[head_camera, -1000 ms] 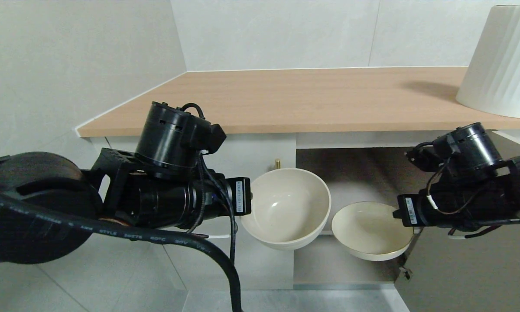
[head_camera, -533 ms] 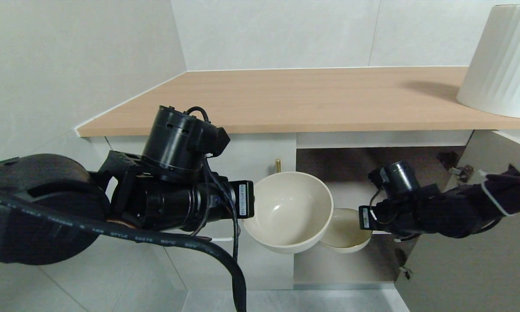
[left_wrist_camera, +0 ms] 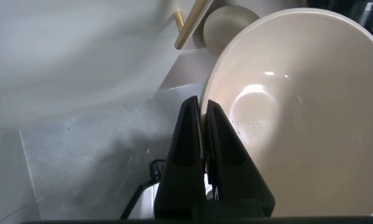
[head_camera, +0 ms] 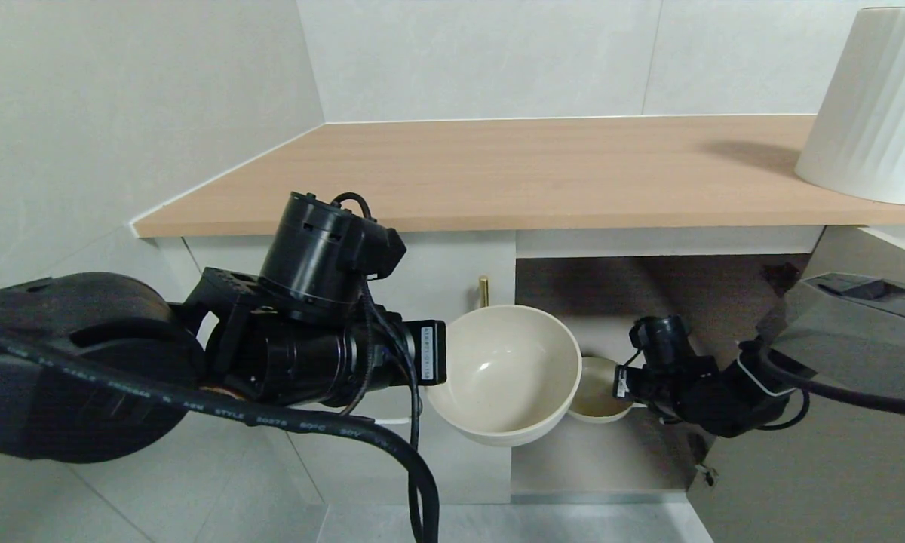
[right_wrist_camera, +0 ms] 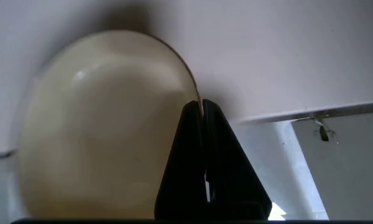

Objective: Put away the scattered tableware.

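Left wrist view: the left gripper [left_wrist_camera: 202, 106] has its jaws closed on the rim of the large bowl [left_wrist_camera: 286, 112], one finger inside and one outside. In the right wrist view the right gripper [right_wrist_camera: 201, 107] likewise pinches the edge of the small bowl [right_wrist_camera: 105, 124]. Over the past second the right arm has carried the small bowl deeper into the open cabinet [head_camera: 648, 286], where it now sits partly behind the large bowl; the left arm has shifted only slightly. The large bowl hangs before the closed door with the brass knob [head_camera: 483, 288]. Above runs a wooden countertop [head_camera: 535, 166] bearing a white ribbed shade [head_camera: 875, 105], against pale walls. Both bowls are glossy cream; the small one is shallower, with a thin dark rim line.
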